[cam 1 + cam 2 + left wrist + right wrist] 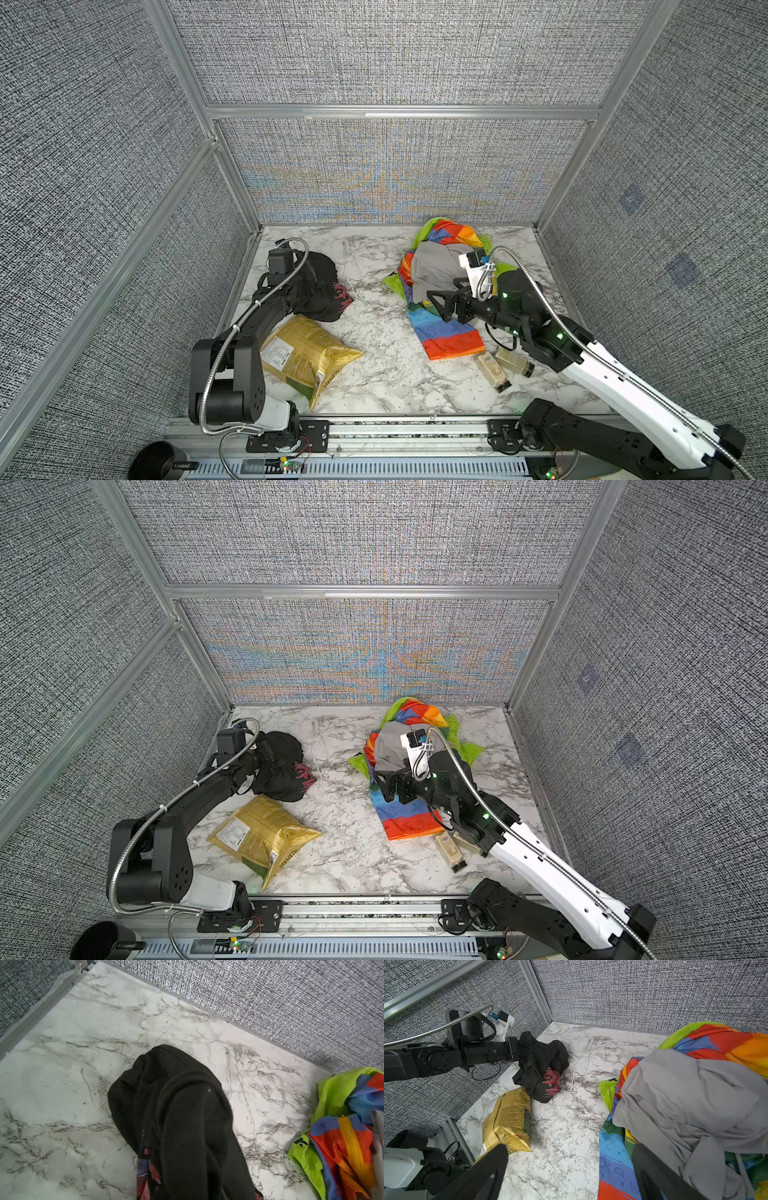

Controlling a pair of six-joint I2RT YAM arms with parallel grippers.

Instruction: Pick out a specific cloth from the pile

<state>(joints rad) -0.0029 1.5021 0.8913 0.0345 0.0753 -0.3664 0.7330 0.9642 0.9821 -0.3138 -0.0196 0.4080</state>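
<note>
One garment is sitting apart from the rest. The cloth, black with red lettering, is being gripped by the left fingers, which are pinched tight on a bunched fold. Its lower end appears to be resting on the desk, just beside the gold bag and well apart from the pile. The right fingers are standing wide and gripping nothing. They are hovering at the near edge of the pile, beside the grey cloth and above the rainbow-striped cloth.

Assessment: the separation is looking largely accomplished, and the step in hand is judged to be laying the garment down clear.

Recommendations:
- The pinch should be held until the fabric is lying over bare desk, not draping onto the gold bag.
- The release should be a full opening followed by a straight lift, since loose folds are wrapping the fingers and may be snagging.
- The right arm should be withdrawing without brushing the grey cloth.
</note>
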